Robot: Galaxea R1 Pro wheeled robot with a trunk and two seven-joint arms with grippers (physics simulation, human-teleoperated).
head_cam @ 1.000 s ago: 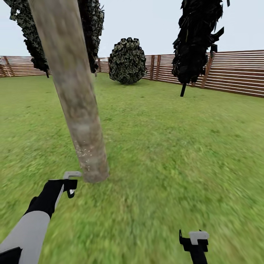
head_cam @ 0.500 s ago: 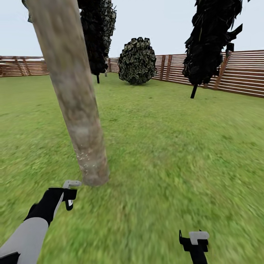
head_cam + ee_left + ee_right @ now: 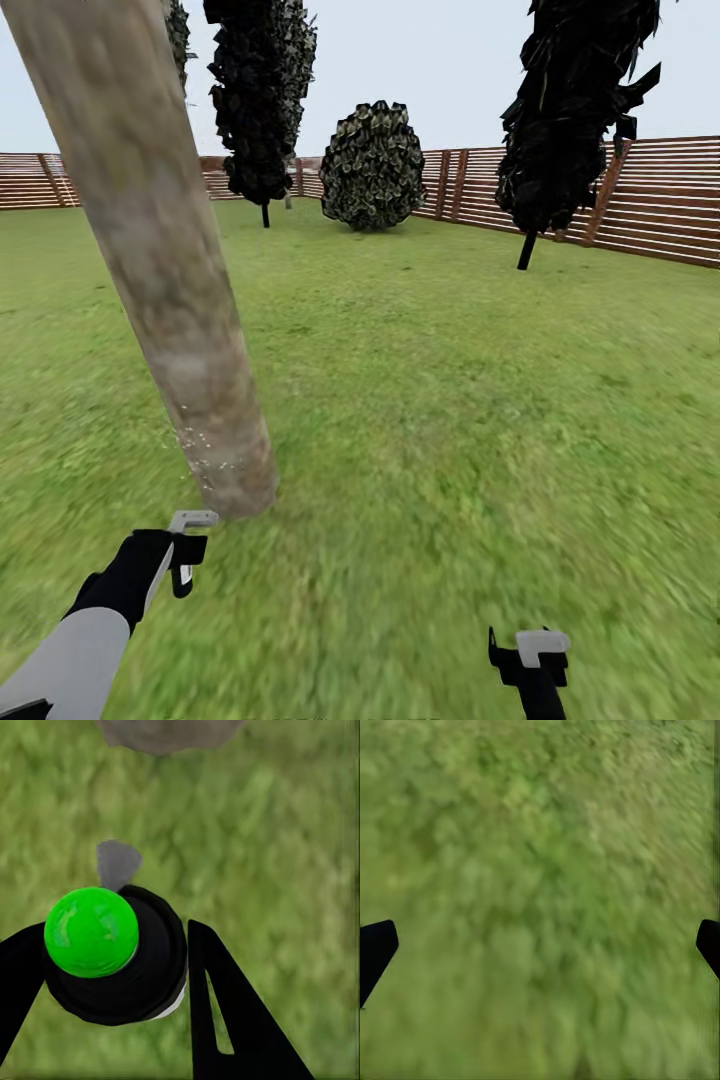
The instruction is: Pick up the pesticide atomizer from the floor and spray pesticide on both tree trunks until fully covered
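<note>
Pesticide atomizer (image 3: 116, 967) clamped in left gripper (image 3: 185, 550), near tree trunk (image 3: 170, 290)

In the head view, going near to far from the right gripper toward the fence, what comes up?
Right gripper → lawn → near-black cypress-like tree → slatted wooden fence.

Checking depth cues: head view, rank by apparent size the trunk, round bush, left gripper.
1. trunk, largest, though it isn't nearest the camera
2. round bush, far off by the fence
3. left gripper, smallest
</note>
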